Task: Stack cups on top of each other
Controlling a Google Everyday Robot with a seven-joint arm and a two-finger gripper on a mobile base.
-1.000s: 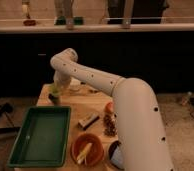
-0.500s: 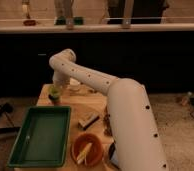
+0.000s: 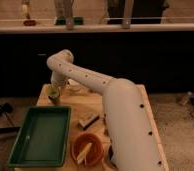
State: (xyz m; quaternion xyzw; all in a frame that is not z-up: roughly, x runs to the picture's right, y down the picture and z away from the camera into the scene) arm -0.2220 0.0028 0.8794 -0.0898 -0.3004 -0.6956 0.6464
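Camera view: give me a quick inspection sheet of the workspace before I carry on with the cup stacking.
Surface: wooden table, crowded, partly hidden by the arm.
Job's things: pale yellow-green cup at the far left of the table, at the tool; the darker cup is directly beneath it.
Clutter: green tray at front left; orange bowl holding pale pieces; small block-like item mid-table.
Grippers: tool is down at the yellow-green cup, shut on it.
Cables: nothing seen.
Surroundings: dark counter with a pale rail behind; dark stand legs on the floor at left.
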